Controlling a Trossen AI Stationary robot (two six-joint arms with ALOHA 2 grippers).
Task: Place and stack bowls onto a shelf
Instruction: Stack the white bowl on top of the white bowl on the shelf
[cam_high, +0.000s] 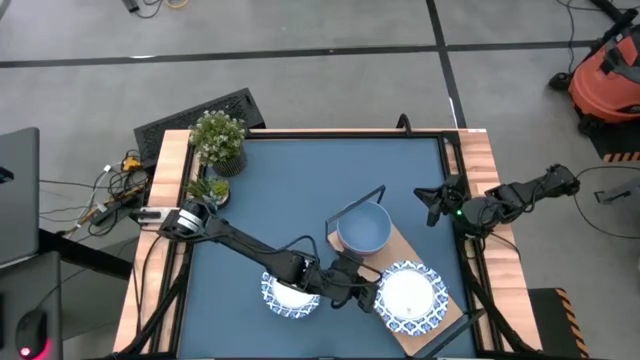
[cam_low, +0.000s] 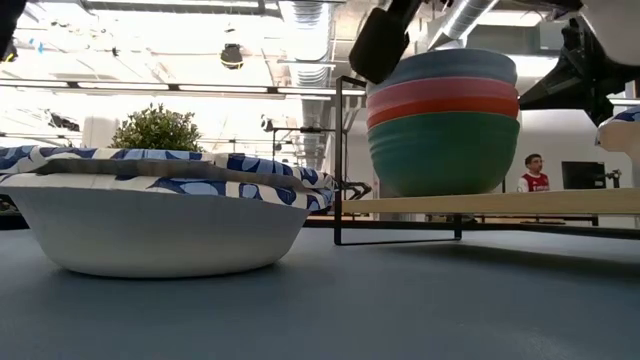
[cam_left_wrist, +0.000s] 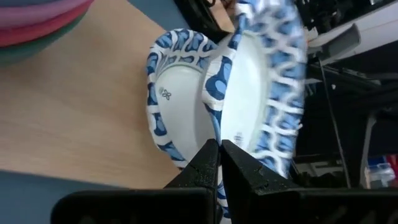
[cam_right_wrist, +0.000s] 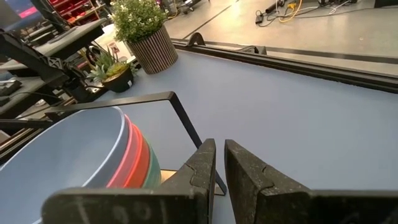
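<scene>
Over the long light-wood shelf board, my left tool pinches the rim of a shallow blue-and-white patterned bowl, tilted against its twin lying just beyond.

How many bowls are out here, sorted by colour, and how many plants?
Pale blue bowl, top of the stack: 1
Pink bowl: 1
Red bowl: 1
Green bowl, bottom of the stack: 1
Blue-and-white patterned bowls: 3, one on the tabletop, two on the shelf
Potted plants: 2
Total: 7 bowls, 2 plants, 9 things.
</scene>
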